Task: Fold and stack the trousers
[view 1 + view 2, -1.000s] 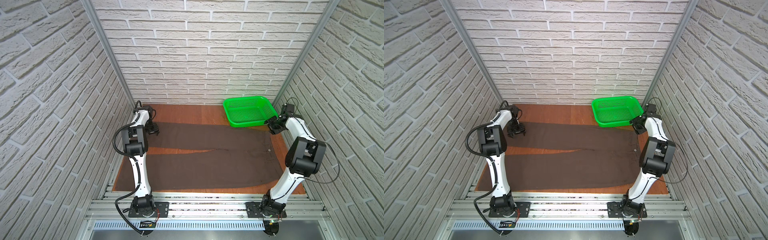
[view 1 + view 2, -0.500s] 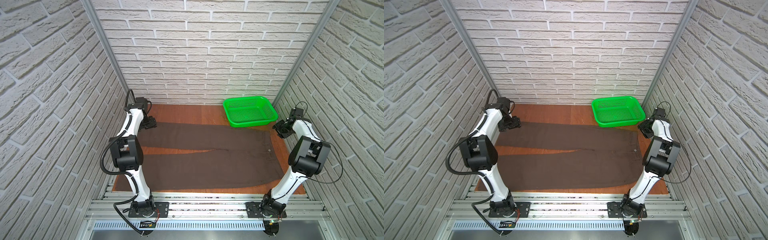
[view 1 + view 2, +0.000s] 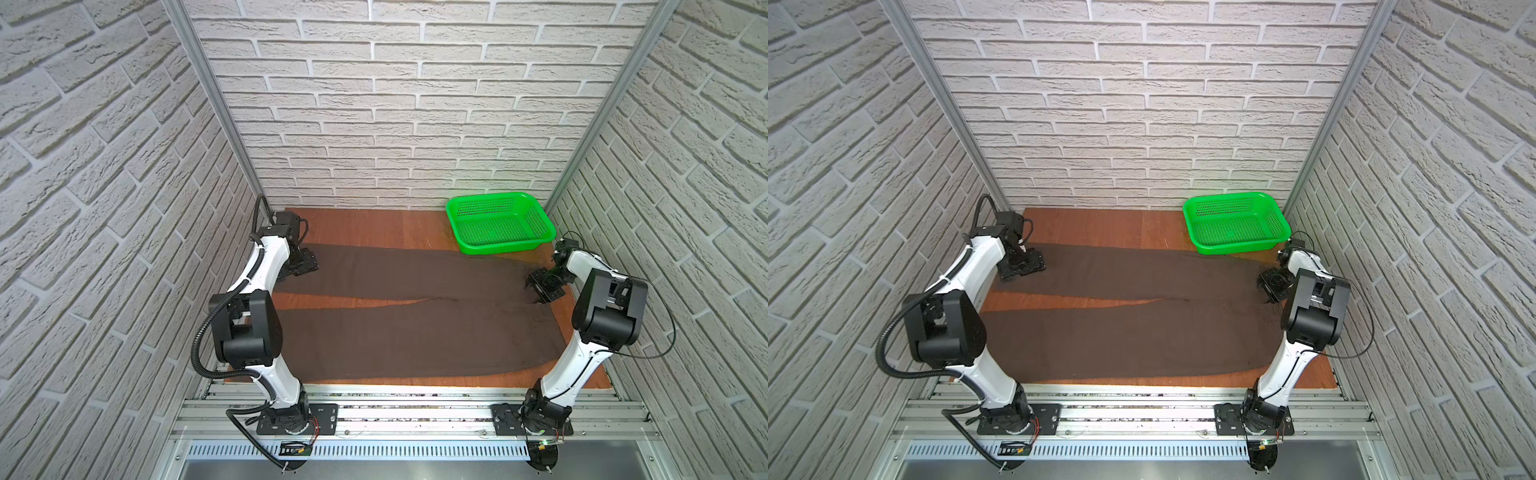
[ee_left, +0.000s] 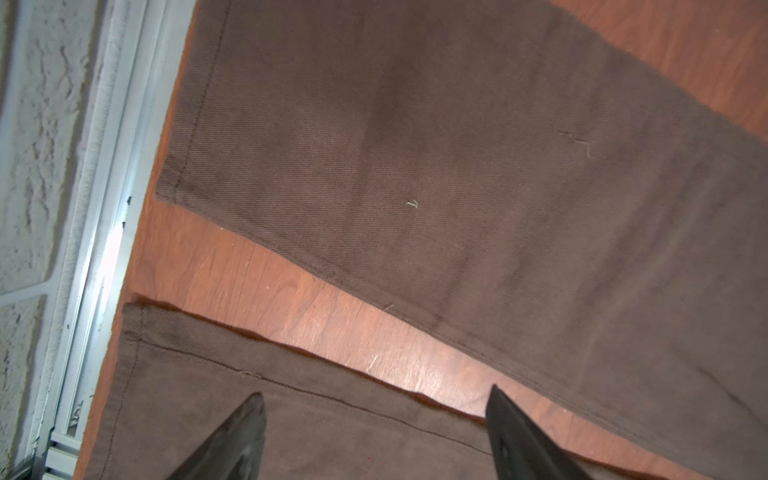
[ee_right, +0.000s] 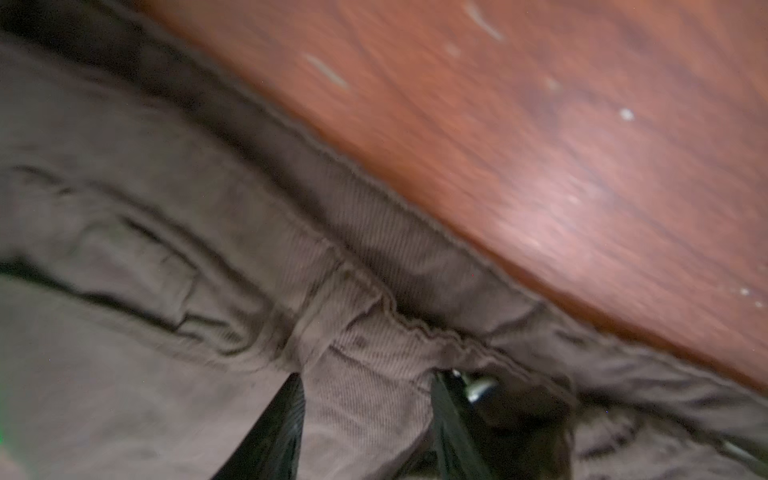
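Observation:
The dark brown trousers lie flat on the wooden table, legs to the left and waistband to the right. My left gripper hovers low over the far leg's hem. In the left wrist view its jaws stand wide open above the cloth. My right gripper sits near the waistband's middle. The blurred right wrist view shows its fingers apart, astride a wrinkled ridge of waistband. A small shiny bit shows beside one finger.
A green perforated basket stands empty at the back right, just behind the waistband. Brick-patterned walls and metal posts close in the left, right and back. A metal rail with both arm bases runs along the front.
The left gripper stayed near the far leg's hem. The right gripper left the basket's side, went outward, then came down on the waistband.

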Robot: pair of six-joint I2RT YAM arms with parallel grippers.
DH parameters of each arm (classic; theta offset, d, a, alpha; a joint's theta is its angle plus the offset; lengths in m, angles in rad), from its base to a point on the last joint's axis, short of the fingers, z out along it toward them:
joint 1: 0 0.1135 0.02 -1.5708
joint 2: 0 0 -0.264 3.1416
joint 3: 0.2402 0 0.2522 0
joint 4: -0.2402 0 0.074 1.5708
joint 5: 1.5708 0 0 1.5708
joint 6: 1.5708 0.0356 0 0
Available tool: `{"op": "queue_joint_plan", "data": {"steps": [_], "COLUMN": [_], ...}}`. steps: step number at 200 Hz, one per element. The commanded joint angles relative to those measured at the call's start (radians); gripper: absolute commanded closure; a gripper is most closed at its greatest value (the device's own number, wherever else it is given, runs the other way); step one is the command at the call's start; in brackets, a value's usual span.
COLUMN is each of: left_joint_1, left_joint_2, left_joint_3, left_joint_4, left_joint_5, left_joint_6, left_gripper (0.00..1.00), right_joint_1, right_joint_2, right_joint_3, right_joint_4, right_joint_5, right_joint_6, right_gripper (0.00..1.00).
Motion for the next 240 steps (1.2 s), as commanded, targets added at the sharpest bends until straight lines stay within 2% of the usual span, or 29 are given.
{"op": "queue_joint_plan", "data": {"steps": [1,45,65,95,137,157,191,240], "left_joint_1": [0.005,0.023,0.032,0.032,0.025,0.024,0.023,0.021], "left_joint_2": [-0.059,-0.092,-0.102,-0.104,-0.110,-0.105,-0.082,-0.093], "left_joint_3": [-0.016,-0.025,-0.038,-0.041,-0.037,-0.029,-0.009,-0.029], "left_joint_4": [0.016,0.009,0.013,0.022,0.022,0.021,0.014,0.014], "left_joint_5": [-0.023,-0.025,-0.021,0.002,0.010,0.012,0.042,0.093], "left_joint_6": [-0.003,0.016,0.021,0.017,0.016,0.017,0.027,0.027], "left_gripper": [0.17,0.17,0.17,0.17,0.17,0.17,0.17,0.15], "right_joint_1": [-0.025,-0.097,-0.117,-0.108,-0.110,-0.111,-0.109,-0.099], "right_joint_2": [-0.028,-0.102,-0.126,-0.159,-0.220,-0.188,-0.094,-0.043], "right_joint_3": [-0.081,-0.181,-0.202,-0.135,-0.022,0.037,0.127,0.132], "right_joint_4": [-0.071,-0.058,-0.016,0.030,0.064,0.060,0.054,0.111], "right_joint_5": [0.119,0.174,0.126,0.019,0.083,0.116,0.098,0.126], "right_joint_6": [0.044,0.036,-0.003,-0.086,-0.187,-0.205,-0.185,-0.154], "right_gripper": [0.48,0.48,0.47,0.47,0.45,0.45,0.45,0.45]}}
